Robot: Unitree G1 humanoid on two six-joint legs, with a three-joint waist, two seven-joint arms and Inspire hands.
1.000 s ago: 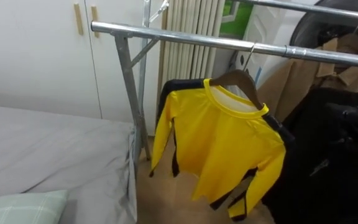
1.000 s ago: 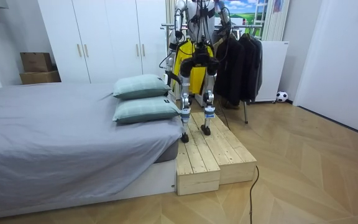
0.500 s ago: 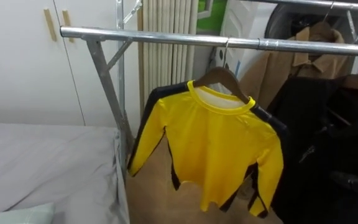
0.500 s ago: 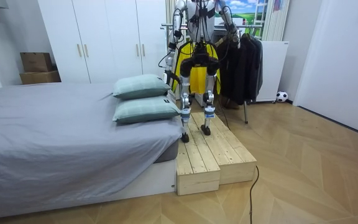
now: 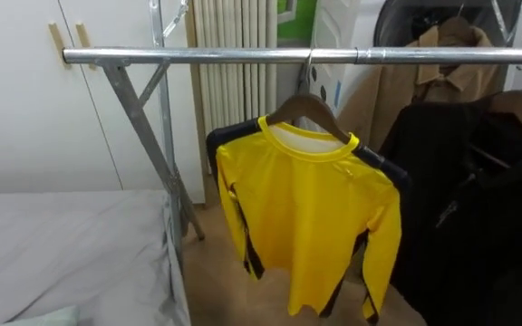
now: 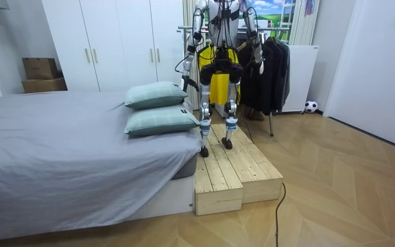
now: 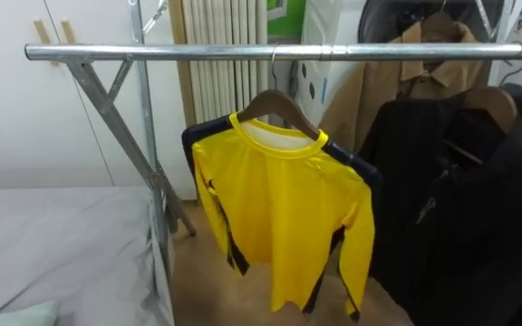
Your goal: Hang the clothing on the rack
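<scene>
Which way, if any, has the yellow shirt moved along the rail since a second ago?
No. The shirt hangs on the rail as far right of the slanted leg as before; the camera shifted.

No readable text, labels, numbers or signs anywhere; yellow shirt (image 5: pixel 308 213) unprinted.

Grey bed (image 5: pixel 62 244) lies beside a white wardrobe (image 5: pixel 16 118).

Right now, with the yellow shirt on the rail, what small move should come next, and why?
Probably a small step back from the metal rail. The yellow shirt already hangs on its wooden hanger, whose hook sits over that rail, beside the dark coats, so the hanging looks done.
</scene>
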